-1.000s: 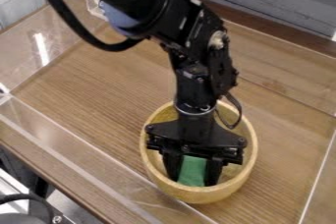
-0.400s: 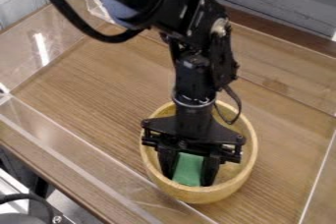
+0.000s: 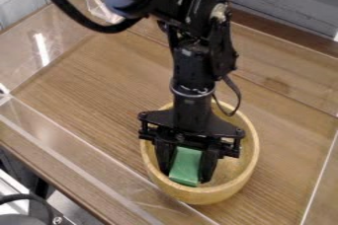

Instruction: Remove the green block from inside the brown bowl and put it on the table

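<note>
The black gripper (image 3: 192, 156) points almost straight down into the round, light-brown wooden bowl (image 3: 240, 173), its jaws clamped on the flat, matte green rectangular block (image 3: 189, 166). The block stands nearly upright between the fingers, its lower end inside the bowl. The bowl sits on the brown wood-grain counter (image 3: 93, 81), near the clear acrylic wall (image 3: 79, 155).

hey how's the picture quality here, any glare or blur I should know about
Camera view: soft and low in resolution overall; pale glare streaks lie on the clear acrylic walls at left; the arm's upper part is slightly smeared near the top edge; the tool casts shade into the brown bowl, yet the green block still reads clearly.
</note>
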You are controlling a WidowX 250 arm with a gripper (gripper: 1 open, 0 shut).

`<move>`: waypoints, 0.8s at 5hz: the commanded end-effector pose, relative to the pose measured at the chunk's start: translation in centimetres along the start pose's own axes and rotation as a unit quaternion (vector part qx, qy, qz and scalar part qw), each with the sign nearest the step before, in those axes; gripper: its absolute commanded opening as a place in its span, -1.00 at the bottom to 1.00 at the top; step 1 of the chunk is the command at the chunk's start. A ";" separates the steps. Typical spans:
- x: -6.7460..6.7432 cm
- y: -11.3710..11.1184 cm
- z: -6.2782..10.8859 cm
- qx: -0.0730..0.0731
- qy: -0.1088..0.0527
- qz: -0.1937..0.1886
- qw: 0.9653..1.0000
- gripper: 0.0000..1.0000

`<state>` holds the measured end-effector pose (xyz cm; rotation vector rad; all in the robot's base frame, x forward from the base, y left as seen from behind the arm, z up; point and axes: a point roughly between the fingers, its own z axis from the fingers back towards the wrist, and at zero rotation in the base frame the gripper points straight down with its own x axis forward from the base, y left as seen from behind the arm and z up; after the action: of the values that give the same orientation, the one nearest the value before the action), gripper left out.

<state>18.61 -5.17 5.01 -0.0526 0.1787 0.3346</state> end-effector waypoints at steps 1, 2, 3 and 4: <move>0.4 -0.1 2.9 -0.020 -0.026 -0.008 0.999 -1.00; 0.2 0.6 5.2 -0.023 -0.033 -0.016 0.999 -1.00; -0.1 1.3 9.9 -0.024 -0.045 -0.040 0.998 -1.00; -0.1 1.8 12.6 -0.024 -0.057 -0.069 0.996 -1.00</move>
<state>19.48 -2.62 16.17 -0.0857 0.1075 0.2047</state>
